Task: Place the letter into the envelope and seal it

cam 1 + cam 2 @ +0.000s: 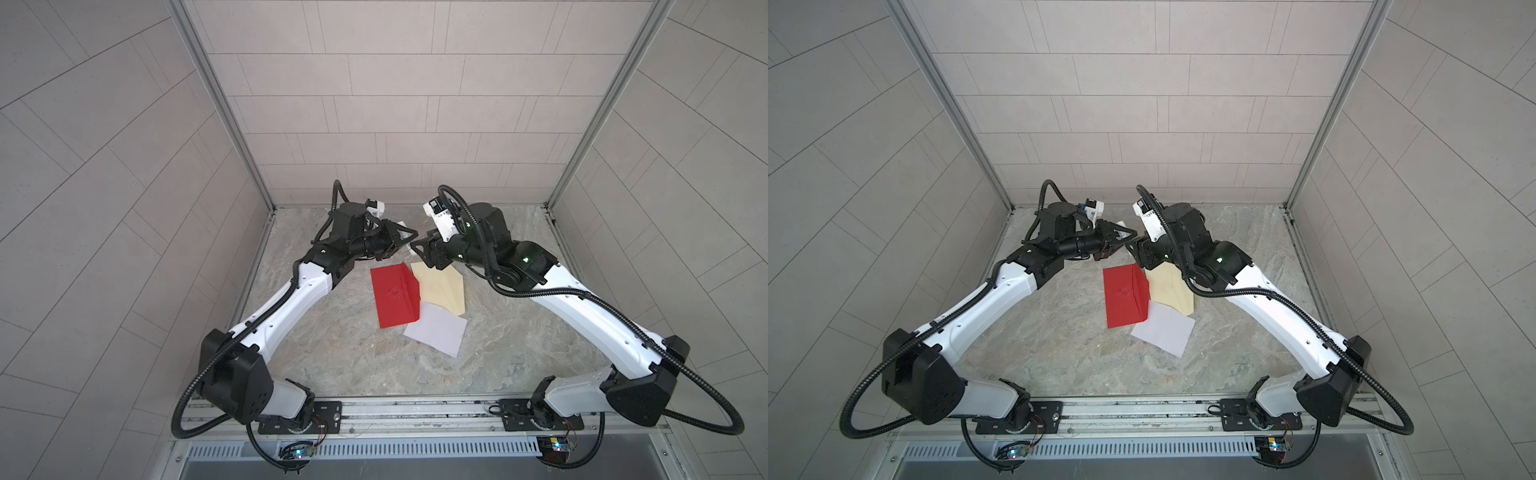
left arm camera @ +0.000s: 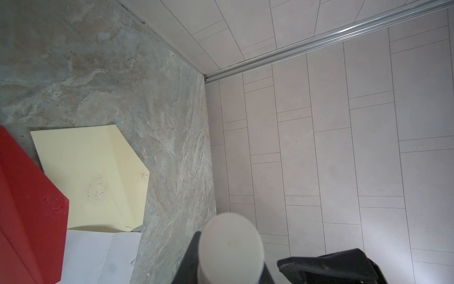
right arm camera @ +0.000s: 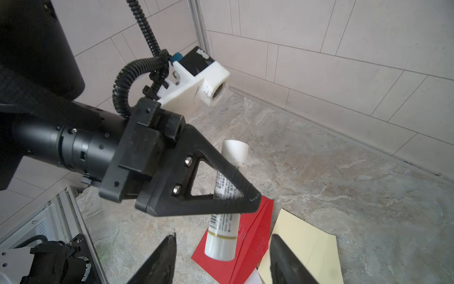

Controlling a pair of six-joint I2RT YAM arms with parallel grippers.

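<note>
left gripper (image 1: 402, 237) is clamping a white glue stick (image 2: 229, 246) above the red envelope's (image 1: 395, 297) far edge | right gripper (image 3: 222, 236) is hovering just beside the stick, jaws parted, gripping nothing | letter (image 1: 436, 330) is lying flat on the table (image 1: 332, 353), outside the red envelope, touching its near right corner | cream envelope (image 1: 442, 286) is lying against its right side

A marbled tabletop (image 1: 332, 357) bears a red envelope (image 1: 392, 297), a cream envelope (image 1: 442, 289) and a white sheet (image 1: 436, 334), overlapping

L claw (image 3: 242, 200) grips glue stick (image 3: 221, 236); red env. (image 3: 254, 236) behind
</note>
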